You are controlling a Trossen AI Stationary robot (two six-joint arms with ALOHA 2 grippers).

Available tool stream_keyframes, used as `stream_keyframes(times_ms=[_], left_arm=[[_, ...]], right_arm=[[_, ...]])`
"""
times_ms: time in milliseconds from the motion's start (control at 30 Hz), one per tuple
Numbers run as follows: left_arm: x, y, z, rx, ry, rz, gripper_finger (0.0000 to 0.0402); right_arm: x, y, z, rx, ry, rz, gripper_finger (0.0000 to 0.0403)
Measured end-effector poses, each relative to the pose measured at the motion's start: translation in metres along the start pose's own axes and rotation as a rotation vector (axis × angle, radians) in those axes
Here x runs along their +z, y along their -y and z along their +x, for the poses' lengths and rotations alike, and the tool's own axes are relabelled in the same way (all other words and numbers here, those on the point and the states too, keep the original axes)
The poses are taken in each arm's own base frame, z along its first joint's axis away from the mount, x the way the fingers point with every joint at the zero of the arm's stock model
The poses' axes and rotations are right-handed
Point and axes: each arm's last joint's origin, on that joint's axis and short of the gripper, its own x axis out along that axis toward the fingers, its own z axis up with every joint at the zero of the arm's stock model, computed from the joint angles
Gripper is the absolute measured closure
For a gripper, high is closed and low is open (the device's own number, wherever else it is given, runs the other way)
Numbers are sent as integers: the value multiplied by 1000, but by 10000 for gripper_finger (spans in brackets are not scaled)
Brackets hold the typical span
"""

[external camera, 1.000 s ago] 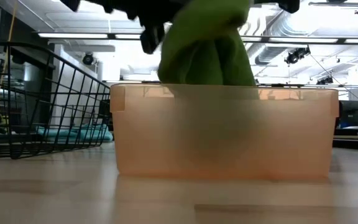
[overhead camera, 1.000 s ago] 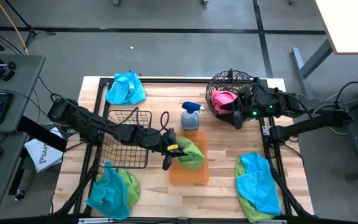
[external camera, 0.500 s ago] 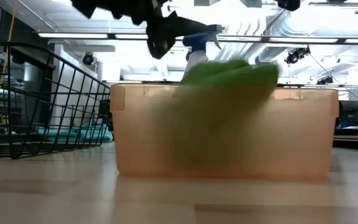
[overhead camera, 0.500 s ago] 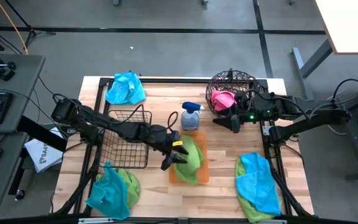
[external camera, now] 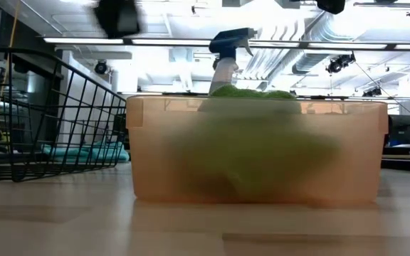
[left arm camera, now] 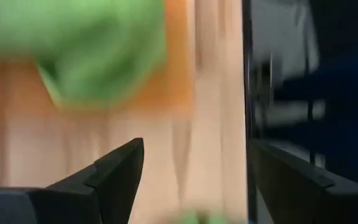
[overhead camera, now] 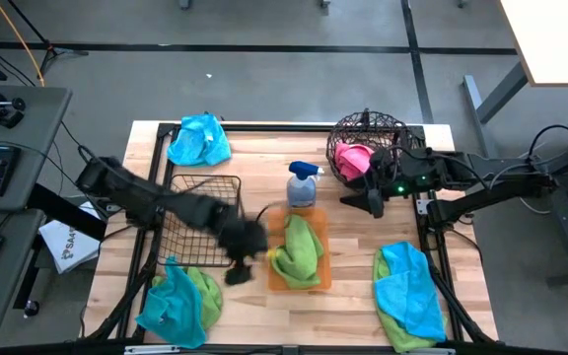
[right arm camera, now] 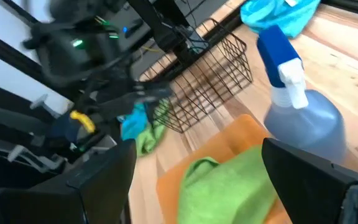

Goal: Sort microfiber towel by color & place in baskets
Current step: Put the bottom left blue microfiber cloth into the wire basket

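A lime green towel [overhead camera: 297, 251] lies crumpled inside the see-through orange tray [overhead camera: 320, 282]; its top shows above the tray's rim [external camera: 251, 93]. My left gripper [overhead camera: 233, 270] hangs open near the tray's left side, over the table, with nothing between its fingers [left arm camera: 120, 171]. My right gripper [overhead camera: 372, 203] stands open beside the round brown wire basket [overhead camera: 365, 126], which holds a pink towel [overhead camera: 355, 160]. A square black wire-grid basket [overhead camera: 205, 212] stands at the left.
A grey spray bottle [overhead camera: 304, 184] stands just beyond the tray. A blue towel [overhead camera: 198, 138] lies at the far left corner. A blue and green pile [overhead camera: 177, 301] sits at the near left, and a blue towel over green [overhead camera: 408, 294] at the near right.
My left gripper has opened and let go of the green towel, which has dropped from hanging above the tray to lying crumpled inside it. The gripper has then swung off toward the table's near left, away from the tray.
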Motion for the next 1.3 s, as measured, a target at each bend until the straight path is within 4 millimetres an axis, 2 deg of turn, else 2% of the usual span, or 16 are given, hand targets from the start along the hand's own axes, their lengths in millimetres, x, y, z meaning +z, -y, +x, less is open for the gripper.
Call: stream_keyframes(times_ms=[167, 300, 433, 667, 900, 1067, 1167, 1233, 1300], left_arm=[[-59, 53, 9, 53, -257, 107, 124], [-97, 92, 16, 151, -227, 325, 124], [-123, 112, 27, 232, -216, 561, 124], [-138, 108, 56, 268, -423, 605, 124], [-142, 102, 84, 327, -486, 640, 124], [-148, 95, 93, 347, -526, 640, 134], [-149, 94, 91, 349, -530, 640, 184], [-147, 96, 84, 341, -510, 624, 245], [-144, 95, 74, 339, -490, 578, 326]], right_arm=[[-4, 3, 0, -34, -41, -42, 59], [-5, 4, 0, -41, -54, -71, 59], [-5, 4, 0, -41, -55, -90, 59], [-5, 5, 0, -44, -58, -98, 59], [-5, 5, 0, -50, -53, -99, 59], [-5, 5, 0, -51, -54, -97, 59], [-5, 5, 0, -51, -53, -93, 59], [-5, 5, 0, -51, -53, -91, 59], [-5, 5, 0, -55, -53, -91, 59]])
